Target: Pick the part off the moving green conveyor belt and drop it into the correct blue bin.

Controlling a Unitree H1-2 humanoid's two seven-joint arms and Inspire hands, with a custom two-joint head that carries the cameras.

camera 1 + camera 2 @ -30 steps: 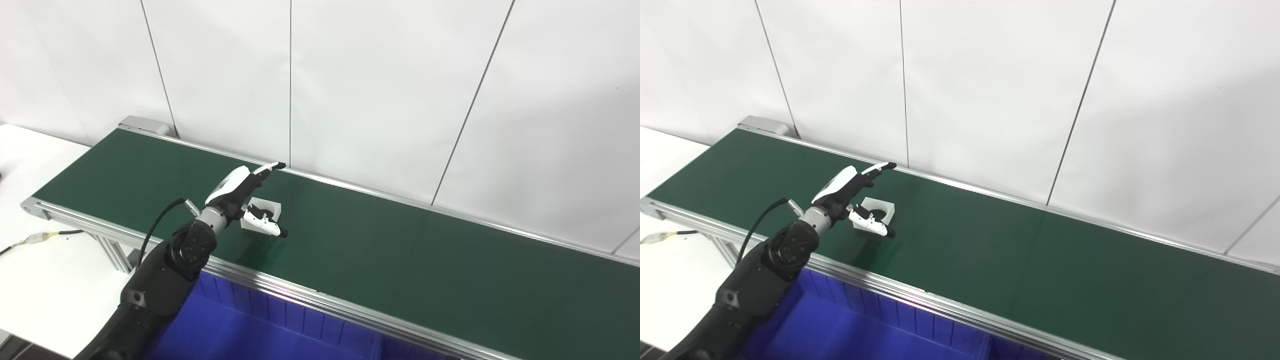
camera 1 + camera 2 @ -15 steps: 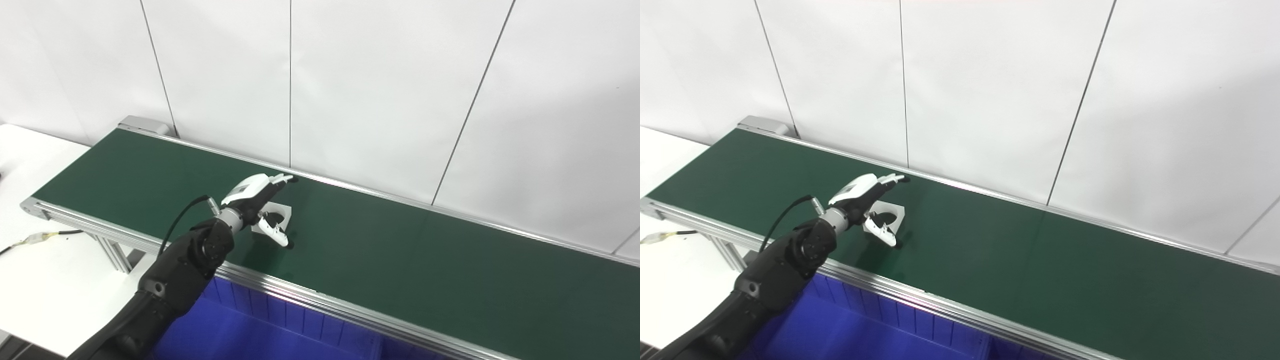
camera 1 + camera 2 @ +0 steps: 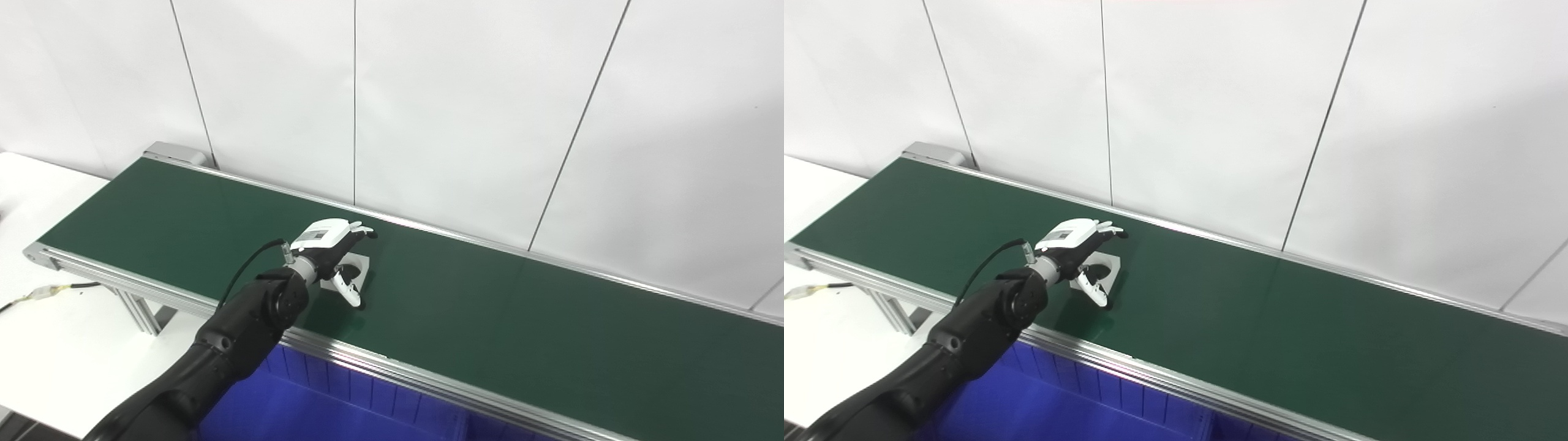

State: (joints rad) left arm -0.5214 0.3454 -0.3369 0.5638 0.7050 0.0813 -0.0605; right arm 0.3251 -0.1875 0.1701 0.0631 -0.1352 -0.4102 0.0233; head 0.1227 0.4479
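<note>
Left eye view: blue bin [image 3: 343, 410] interior bare.

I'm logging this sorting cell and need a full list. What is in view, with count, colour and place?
belt: one, green, running from far left to near right
part: one, white, on the belt, under the left hand
bins: two visible, blue, below the belt's near edge
table: one, white, at left
cable: one, black, on the table
wall: white panels, behind the belt
left hand: one, white and black, fingers spread over the part
right hand: not in view
</note>
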